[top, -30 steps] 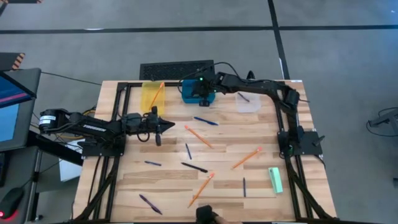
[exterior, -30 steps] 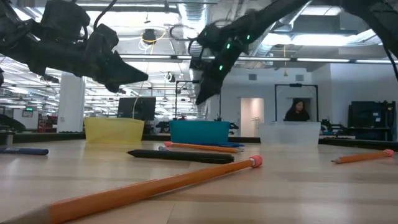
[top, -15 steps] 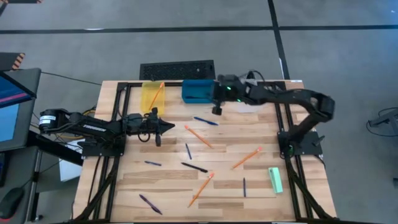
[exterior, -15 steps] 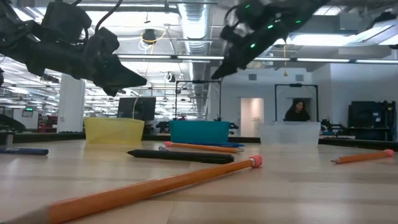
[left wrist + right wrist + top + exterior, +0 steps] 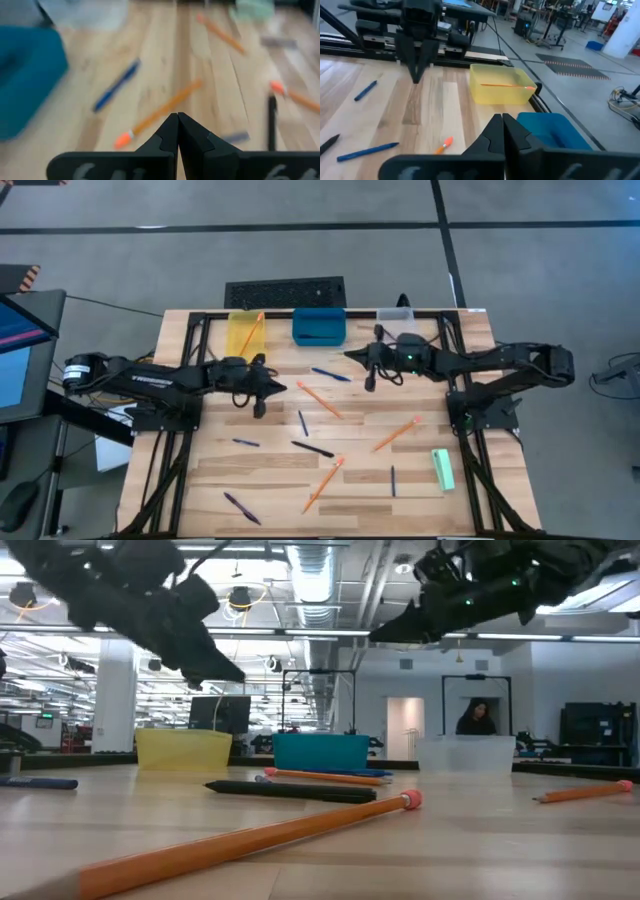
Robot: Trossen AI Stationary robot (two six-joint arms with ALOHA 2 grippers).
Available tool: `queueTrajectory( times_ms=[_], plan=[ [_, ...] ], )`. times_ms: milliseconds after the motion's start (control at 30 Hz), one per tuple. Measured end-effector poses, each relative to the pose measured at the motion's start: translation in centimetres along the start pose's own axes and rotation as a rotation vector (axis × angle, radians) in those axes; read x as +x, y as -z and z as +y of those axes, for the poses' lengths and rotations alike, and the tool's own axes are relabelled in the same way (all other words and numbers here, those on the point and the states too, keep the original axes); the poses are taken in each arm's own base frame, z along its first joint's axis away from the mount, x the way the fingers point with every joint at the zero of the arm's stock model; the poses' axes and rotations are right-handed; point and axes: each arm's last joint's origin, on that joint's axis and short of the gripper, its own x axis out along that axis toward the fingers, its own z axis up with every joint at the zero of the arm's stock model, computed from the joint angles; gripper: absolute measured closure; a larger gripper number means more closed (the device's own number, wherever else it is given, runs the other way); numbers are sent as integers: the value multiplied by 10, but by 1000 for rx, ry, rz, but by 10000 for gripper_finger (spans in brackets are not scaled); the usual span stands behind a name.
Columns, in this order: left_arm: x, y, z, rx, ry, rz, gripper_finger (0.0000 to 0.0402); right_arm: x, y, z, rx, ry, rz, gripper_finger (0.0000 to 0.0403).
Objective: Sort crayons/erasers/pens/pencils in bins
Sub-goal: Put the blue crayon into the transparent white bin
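Both grippers hang shut and empty above the table. My left gripper [image 5: 281, 388] [image 5: 177, 125] is at the left middle, over bare wood. My right gripper [image 5: 350, 355] [image 5: 501, 122] is nearly level, near the blue bin [image 5: 319, 326] and in front of the clear bin [image 5: 395, 314]. The yellow bin [image 5: 243, 330] holds one pencil [image 5: 507, 85]. Orange pencils [image 5: 318, 399] [image 5: 397, 434] [image 5: 323, 485] and dark pens [image 5: 330, 374] [image 5: 313, 449] [image 5: 242, 508] lie flat and scattered. The mint eraser [image 5: 443, 469] lies near the right edge.
The three bins stand in a row along the far edge. A black frame [image 5: 190, 360] borders the table's left, far and right sides. More pens [image 5: 303, 423] [image 5: 246, 443] [image 5: 393, 480] lie about the middle. A person [image 5: 478, 718] shows in the room beyond.
My right gripper has drawn back from above the blue bin toward the table's right and near side, and has tipped from pointing down to nearly level. My left gripper has sunk a little and tipped its fingers further down. Nothing on the table has moved.
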Motion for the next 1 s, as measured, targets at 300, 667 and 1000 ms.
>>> queueTrajectory(
  times_ms=[300,667,1000],
  plan=[
    [-18,-28,-36,92,85,361,401,-3,5,-4,-13,24,-23,399],
    [-36,-8,-73,-96,85,603,317,-3,6,-4,-23,27,-21,399],
    [-28,16,-96,26,30,770,251,-3,6,-4,-24,24,-19,399]
  ],
)
